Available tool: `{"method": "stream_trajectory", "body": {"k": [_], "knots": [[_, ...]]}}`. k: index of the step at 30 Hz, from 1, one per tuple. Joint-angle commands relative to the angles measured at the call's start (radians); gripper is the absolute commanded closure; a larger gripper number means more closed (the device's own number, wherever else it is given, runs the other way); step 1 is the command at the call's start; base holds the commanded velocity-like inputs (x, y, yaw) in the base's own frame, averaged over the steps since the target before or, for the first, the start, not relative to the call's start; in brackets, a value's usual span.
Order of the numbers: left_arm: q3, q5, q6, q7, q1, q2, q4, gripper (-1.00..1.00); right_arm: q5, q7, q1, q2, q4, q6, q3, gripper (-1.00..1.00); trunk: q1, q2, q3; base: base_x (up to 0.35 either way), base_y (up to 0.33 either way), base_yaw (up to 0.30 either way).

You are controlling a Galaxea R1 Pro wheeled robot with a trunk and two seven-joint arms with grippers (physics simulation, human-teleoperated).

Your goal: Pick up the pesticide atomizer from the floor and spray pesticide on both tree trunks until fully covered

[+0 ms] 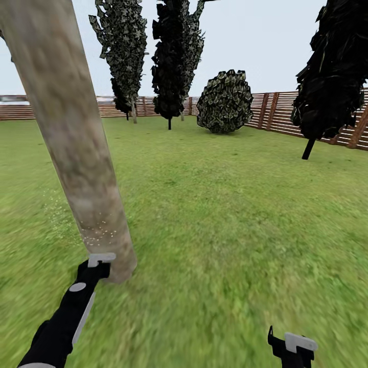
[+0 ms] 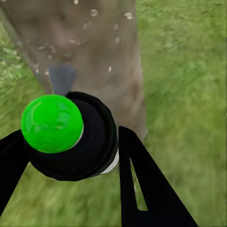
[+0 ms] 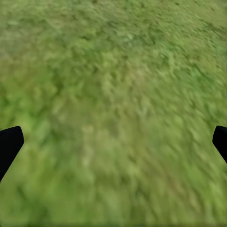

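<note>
A thick grey-brown tree trunk [image 1: 76, 138] rises at the left of the head view, leaning toward the top left corner. A cloud of pesticide [image 1: 97, 234] specks sits on its lower part and beside it. My left gripper [image 1: 98, 263] is right at the trunk's base. In the left wrist view it [image 2: 71, 142] is shut on the pesticide atomizer [image 2: 90, 142], a black body with a bright green cap [image 2: 52, 123]. The trunk [image 2: 94, 52] stands close behind it, dotted with white specks. My right gripper [image 1: 292, 348] hangs open over the grass, its fingertips [image 3: 9, 144] wide apart.
The lawn [image 1: 230, 214] stretches ahead and to the right. Dark thin-stemmed trees [image 1: 174, 56] and a round shrub [image 1: 225, 102] stand at the back. Another dark tree [image 1: 332, 76] is at the right. A brown slat fence [image 1: 276, 110] closes the garden.
</note>
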Motion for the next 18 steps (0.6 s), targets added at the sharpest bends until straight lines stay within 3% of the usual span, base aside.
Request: {"method": "stream_trajectory", "body": {"k": [1, 3, 5, 7, 10, 12, 14, 15, 16, 18], "knots": [[-0.037, -0.004, 0.004, -0.001, 0.002, -0.001, -0.018, 1.0, 0.0, 0.0, 0.0, 0.0, 0.0, 0.0, 0.0, -1.0, 0.0, 0.0, 0.0, 0.0, 0.0, 0.0], [-0.059, -0.003, 0.017, -0.004, 0.004, 0.0, -0.049, 1.0, 0.0, 0.0, 0.0, 0.0, 0.0, 0.0, -0.001, -1.0, 0.0, 0.0, 0.0, 0.0, 0.0, 0.0], [-0.056, -0.003, 0.051, -0.019, 0.0, 0.006, -0.078, 1.0, 0.0, 0.0, 0.0, 0.0, 0.0, 0.0, -0.001, -1.0, 0.0, 0.0, 0.0, 0.0, 0.0, 0.0], [-0.012, -0.004, 0.09, -0.055, -0.005, 0.014, -0.106, 1.0, 0.0, 0.0, -0.001, 0.0, 0.0, 0.0, 0.0, -1.0, 0.0, 0.0, 0.0, 0.0, 0.0, 0.0], [0.13, -0.007, 0.127, -0.156, -0.007, 0.049, -0.139, 1.0, 0.0, 0.0, 0.0, 0.0, 0.0, 0.0, 0.0, -1.0, 0.0, 0.0, 0.0, 0.0, 0.0, 0.0], [0.146, -0.011, 0.13, -0.179, -0.004, 0.05, -0.143, 1.0, 0.0, 0.0, 0.0, 0.0, 0.0, 0.0, 0.0, -1.0, 0.0, 0.0, 0.0, 0.0, 0.0, 0.0], [0.127, -0.011, 0.131, -0.185, -0.003, 0.046, -0.144, 1.0, 0.0, 0.0, 0.0, 0.0, 0.0, 0.0, 0.0, -1.0, 0.0, 0.0, 0.0, 0.0, 0.0, 0.0], [0.049, -0.007, 0.137, -0.186, -0.007, 0.037, -0.145, 1.0, 0.0, 0.0, 0.0, 0.0, 0.0, 0.0, 0.0, -1.0, 0.0, 0.0, 0.0, 0.0, 0.0, 0.0], [0.026, -0.007, 0.154, -0.185, -0.009, 0.036, -0.149, 1.0, 0.0, 0.0, 0.0, 0.0, 0.0, 0.0, 0.0, -1.0, 0.0, 0.0, 0.0, 0.0, 0.0, 0.0], [0.016, -0.007, 0.19, -0.181, -0.011, 0.04, -0.154, 1.0, 0.0, 0.0, 0.0, 0.0, 0.0, 0.0, 0.0, -1.0, 0.0, 0.0, 0.0, 0.0, 0.0, 0.0]]}}
